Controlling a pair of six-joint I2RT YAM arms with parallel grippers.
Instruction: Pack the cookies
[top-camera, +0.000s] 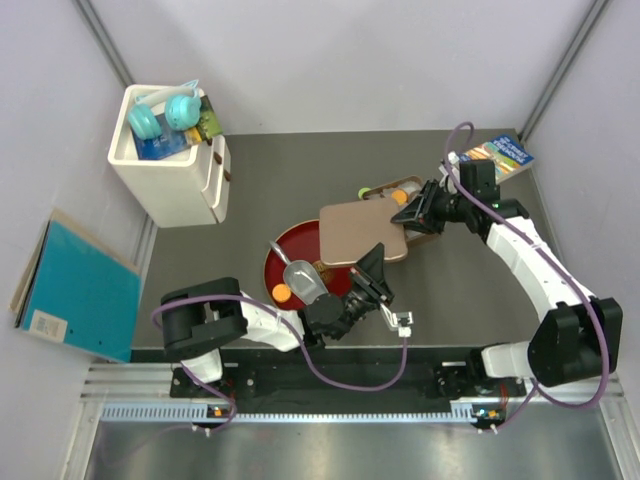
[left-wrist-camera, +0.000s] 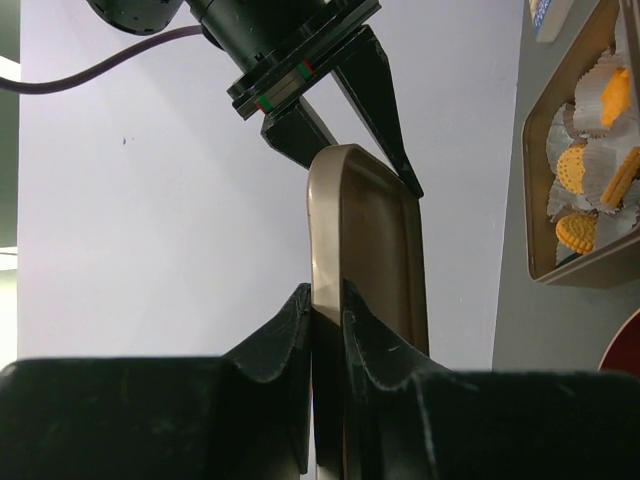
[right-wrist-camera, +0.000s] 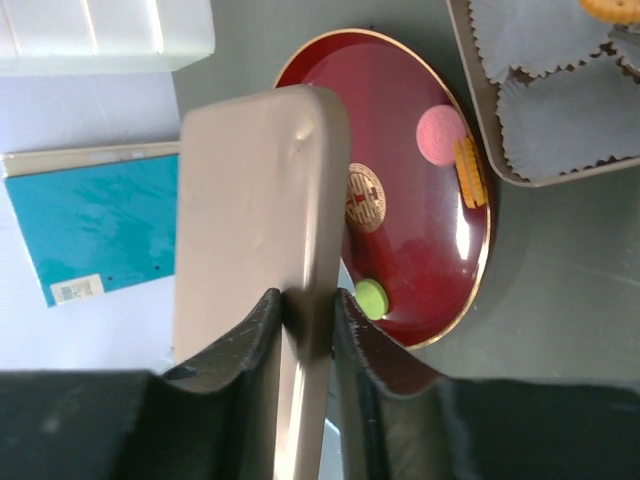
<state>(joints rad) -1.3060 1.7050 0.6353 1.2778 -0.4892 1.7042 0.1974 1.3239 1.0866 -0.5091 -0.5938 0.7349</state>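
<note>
Both grippers hold a flat brown lid above the table. My left gripper is shut on its near edge; my right gripper is shut on its right edge. The lid stands edge-on in the left wrist view. A brown tray of white paper cups holds orange cookies and lies partly under the lid. The red plate carries a pink cookie, an orange cookie and a green cookie. Another orange cookie shows on the plate.
A white container with teal items stands at the back left. A teal folder lies off the table's left side. A book lies at the back right. The plate has a brown-gold emblem.
</note>
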